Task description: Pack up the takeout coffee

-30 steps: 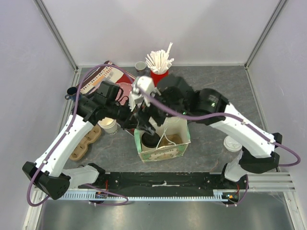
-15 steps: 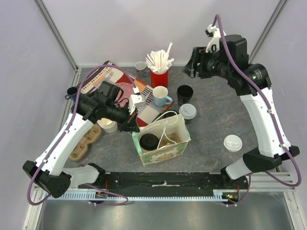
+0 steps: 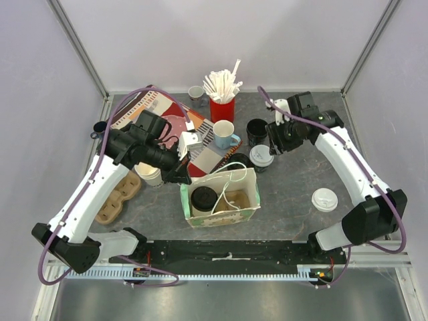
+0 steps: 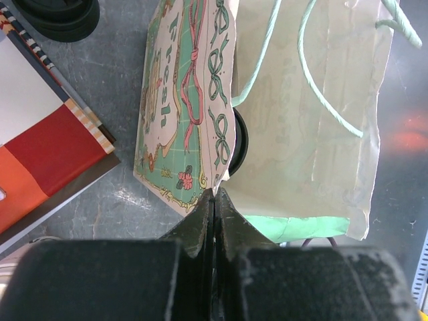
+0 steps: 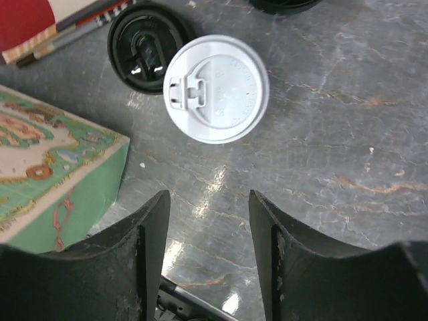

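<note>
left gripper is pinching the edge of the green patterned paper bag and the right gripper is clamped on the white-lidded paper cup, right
Not quite. The right gripper is open and holds nothing: the right wrist view shows the white-lidded paper cup standing on the table beyond its fingertips, untouched. The left gripper is indeed pinching the edge of the green patterned paper bag.

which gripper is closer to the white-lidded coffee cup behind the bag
Right. The right gripper hovers open right next to the white-lidded cup. The left gripper is across the gift bag from it, shut on the bag's rim.
</note>
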You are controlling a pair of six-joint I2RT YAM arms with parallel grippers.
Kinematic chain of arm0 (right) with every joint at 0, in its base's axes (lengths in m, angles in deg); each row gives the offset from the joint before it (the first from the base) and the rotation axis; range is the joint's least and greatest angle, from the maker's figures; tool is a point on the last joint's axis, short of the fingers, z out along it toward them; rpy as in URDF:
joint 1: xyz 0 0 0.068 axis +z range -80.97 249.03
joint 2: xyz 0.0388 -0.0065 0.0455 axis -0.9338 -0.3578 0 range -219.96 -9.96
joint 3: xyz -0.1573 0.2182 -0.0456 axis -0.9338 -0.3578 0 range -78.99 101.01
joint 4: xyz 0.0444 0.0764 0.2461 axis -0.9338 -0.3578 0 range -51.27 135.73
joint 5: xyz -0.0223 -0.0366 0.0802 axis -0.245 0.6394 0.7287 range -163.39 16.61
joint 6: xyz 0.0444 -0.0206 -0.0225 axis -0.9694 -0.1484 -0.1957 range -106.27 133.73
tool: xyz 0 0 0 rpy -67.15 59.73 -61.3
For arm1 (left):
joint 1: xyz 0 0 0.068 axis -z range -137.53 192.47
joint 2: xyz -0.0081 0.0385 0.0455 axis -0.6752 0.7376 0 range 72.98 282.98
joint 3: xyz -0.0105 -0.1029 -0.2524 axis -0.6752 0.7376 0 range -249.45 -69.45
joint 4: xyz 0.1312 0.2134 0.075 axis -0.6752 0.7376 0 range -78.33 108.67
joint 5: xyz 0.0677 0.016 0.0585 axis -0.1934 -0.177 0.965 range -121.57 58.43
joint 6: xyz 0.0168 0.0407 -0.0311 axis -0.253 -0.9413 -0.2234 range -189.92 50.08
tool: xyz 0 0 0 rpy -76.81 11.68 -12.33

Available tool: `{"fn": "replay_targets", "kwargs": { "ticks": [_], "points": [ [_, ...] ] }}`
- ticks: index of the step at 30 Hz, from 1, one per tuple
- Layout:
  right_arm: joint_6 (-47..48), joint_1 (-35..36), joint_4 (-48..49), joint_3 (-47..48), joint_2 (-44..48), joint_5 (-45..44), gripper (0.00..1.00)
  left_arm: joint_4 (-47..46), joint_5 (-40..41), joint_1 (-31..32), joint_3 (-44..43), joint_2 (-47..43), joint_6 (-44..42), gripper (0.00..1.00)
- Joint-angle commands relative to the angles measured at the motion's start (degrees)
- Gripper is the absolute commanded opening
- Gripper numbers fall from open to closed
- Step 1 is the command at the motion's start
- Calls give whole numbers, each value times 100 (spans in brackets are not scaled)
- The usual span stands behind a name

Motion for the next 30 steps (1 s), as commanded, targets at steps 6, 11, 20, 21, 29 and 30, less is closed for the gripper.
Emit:
{"fn": "replay_targets", "kwargs": {
  "ticks": [6,11,20,21,29,30],
  "points": [
    [1427,544,1058,-589,148,499,55,150,0,-9,-65,165,-299,2],
    [1288,957,1066,-309,-291,-96,52,211,-17,-18,-170,183,-308,2],
    [66,1748,1242,-175,-757,-1513,52,229,-52,-18,-127,131,-185,2],
    [65,1748,1233,-149,-845,-1653,50,220,-61,-18,-135,131,-176,2],
    [-110,1740,1224,80,-1171,-1988,44,194,-132,-18,-214,192,-123,2],
    [-154,1740,1216,62,-1171,-2023,44,202,-132,-18,-241,201,-106,2]
  ]
}}
